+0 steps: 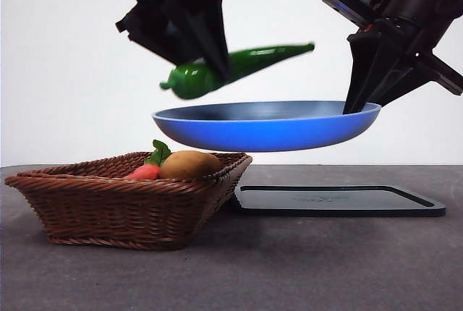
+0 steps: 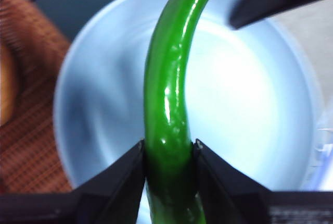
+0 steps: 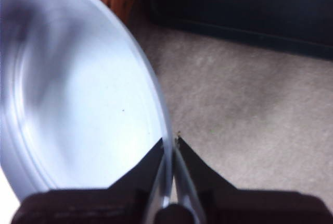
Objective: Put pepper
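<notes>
Holding sway across the bottom of the front view is the dark grey desk; everything the task needs is lifted clear of it. The step in hand looks like the drop: the round, shallow blue plate hangs level at mid-frame, pinched at its right rim by the right gripper, whose jaws clamp that thin edge in the right wrist view. Above the plate's left half the left gripper clenches the long, glossy dark-green pepper near its stem end, the pointed tip slanting to the upper right. The pepper sits just above the plate, not touching it. Next, I judge, a short descent and release over the plate's middle.

The brown woven wicker basket, lower left, lies partly under the plate's left edge, and the flat black tray lies beneath its right. Free air remains between the two grippers.
</notes>
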`<state>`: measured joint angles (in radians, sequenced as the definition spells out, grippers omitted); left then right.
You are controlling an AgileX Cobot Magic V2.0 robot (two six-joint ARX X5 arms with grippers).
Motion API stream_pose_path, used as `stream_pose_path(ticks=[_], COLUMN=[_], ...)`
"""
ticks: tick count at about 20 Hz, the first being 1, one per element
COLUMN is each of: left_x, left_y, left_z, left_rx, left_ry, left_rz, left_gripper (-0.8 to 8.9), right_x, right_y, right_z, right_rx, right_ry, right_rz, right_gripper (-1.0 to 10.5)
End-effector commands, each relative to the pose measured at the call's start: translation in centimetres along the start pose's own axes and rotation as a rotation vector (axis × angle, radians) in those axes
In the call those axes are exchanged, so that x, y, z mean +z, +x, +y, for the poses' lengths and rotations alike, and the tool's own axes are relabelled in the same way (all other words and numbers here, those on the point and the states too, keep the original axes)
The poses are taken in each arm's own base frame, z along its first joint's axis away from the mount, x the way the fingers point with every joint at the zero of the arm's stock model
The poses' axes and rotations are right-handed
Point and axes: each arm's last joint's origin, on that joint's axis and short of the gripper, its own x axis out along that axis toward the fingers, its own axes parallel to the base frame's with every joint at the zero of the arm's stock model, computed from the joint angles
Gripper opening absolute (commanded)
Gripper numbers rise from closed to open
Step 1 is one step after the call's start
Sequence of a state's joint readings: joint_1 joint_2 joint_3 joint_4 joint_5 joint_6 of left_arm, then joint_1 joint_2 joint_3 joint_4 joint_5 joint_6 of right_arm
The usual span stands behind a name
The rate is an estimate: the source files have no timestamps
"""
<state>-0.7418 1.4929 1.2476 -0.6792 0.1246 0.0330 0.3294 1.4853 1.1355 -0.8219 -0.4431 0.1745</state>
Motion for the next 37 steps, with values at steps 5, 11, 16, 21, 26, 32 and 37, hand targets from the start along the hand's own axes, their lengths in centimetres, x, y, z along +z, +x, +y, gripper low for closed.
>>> stream_pose_path(ticks=[5,11,16,21,26,32,37], left_x=[-0.2,-0.1,-0.2,0.1,1.5,4.3,5.8], left_y=[2.9,3.2,3.2,3.0,0.8,-3.6,-7.6], left_z=[0.0,0.1,0.1,0.0,-0.2,-0.6,-0.8], left_rx=[0.007,0.008,0.007,0.009,0.010,0.014,0.023], left_ry=[0.021,0.019,0.018,0.016,0.021,0.030,0.035], left_rz=[0.104,0.088,0.099,0.078,0.028,-0.013,-0.111], left_gripper=[1.25,1.28,1.97,2.59,2.87,2.86,2.85], right_x=[0.4,0.4,0.4,0.4,0.4,0.8,1.7], right_y=[0.2,0.3,0.3,0.3,0.2,-0.4,-2.7], right_z=[0.5,0.7,0.7,0.7,0.7,-0.8,-5.1], right_rx=[0.013,0.063,0.062,0.061,0.059,0.043,-0.007], right_ry=[0.003,0.000,0.000,0.000,0.002,0.045,0.156], right_rz=[-0.001,0.011,0.011,0.011,0.013,-0.022,-0.147], right_gripper=[0.1,0.1,0.1,0.1,0.1,0.1,0.1])
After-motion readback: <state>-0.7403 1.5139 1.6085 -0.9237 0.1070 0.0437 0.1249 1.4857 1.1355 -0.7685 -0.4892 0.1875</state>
